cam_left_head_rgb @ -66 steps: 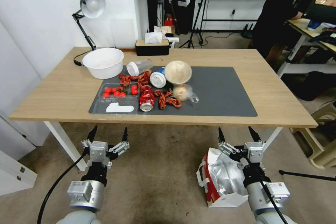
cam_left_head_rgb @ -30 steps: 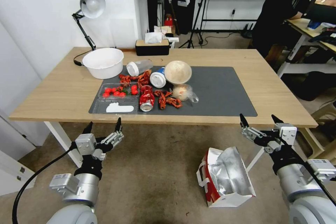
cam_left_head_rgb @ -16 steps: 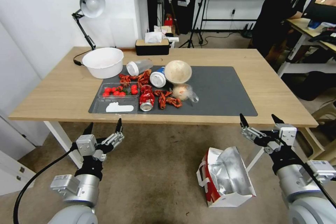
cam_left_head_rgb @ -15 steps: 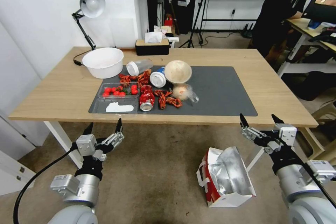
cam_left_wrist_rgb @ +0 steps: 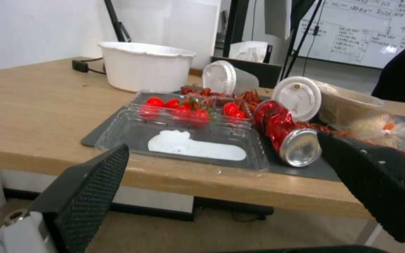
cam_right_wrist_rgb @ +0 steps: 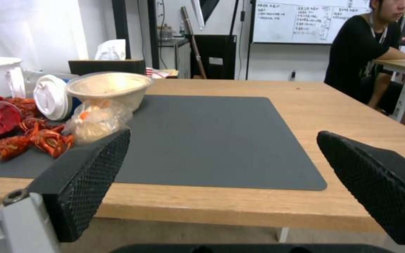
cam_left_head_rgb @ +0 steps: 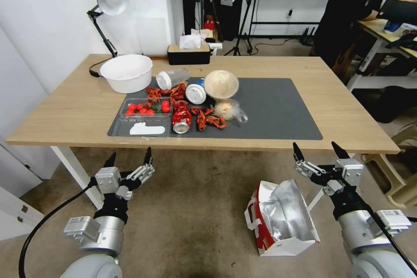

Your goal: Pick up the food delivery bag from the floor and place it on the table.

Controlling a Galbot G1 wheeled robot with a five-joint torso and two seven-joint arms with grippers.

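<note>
The food delivery bag [cam_left_head_rgb: 280,217], white with a red side and silver foil lining, stands open on the floor [cam_left_head_rgb: 195,208] in front of the table [cam_left_head_rgb: 52,113], at the right. My right gripper [cam_left_head_rgb: 319,152] hangs open above and to the right of the bag, near the table's front edge, apart from the bag. My left gripper [cam_left_head_rgb: 129,159] is open at the left, below the table edge, holding nothing. In the wrist views, each gripper's fingers [cam_left_wrist_rgb: 88,191] [cam_right_wrist_rgb: 83,177] stand wide apart facing the tabletop [cam_right_wrist_rgb: 268,207].
On the dark grey mat [cam_left_head_rgb: 273,113] lie a clear tray of tomatoes [cam_left_head_rgb: 145,110], a red can [cam_left_head_rgb: 181,119], crayfish [cam_left_head_rgb: 208,122], cups, a bowl [cam_left_head_rgb: 221,83] and a small plastic bag [cam_left_head_rgb: 230,110]. A white tub [cam_left_head_rgb: 126,73], a lamp and a tissue box stand behind. The mat's right half is bare.
My right gripper moved from over the bag up and to the right, then held still. The camera has tilted slightly, shifting the whole view. The bag stays on the floor.
</note>
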